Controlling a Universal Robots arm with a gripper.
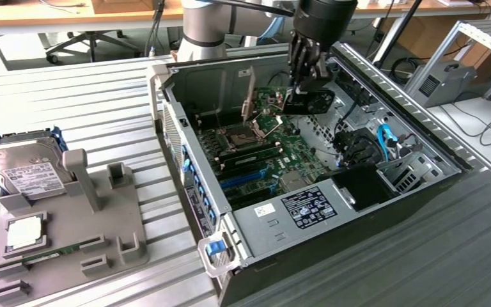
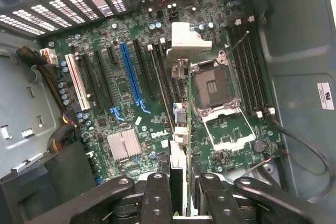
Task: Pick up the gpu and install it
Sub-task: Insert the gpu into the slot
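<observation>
Gpu (image 1: 307, 101) hangs clamped edge-on in the pincer (image 1: 301, 89) above the motherboard (image 2: 131, 82) inside the open case (image 1: 416, 137), so I judge a slight misalignment with the blue slot (image 2: 131, 74) could jam or bend its contacts

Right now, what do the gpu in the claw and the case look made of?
Gpu: green circuit board, matt, with a black fan cooler that looks plastic. It is held by the claw over the motherboard. Case: grey sheet metal, dull, judging by its thin folded edges.
</observation>
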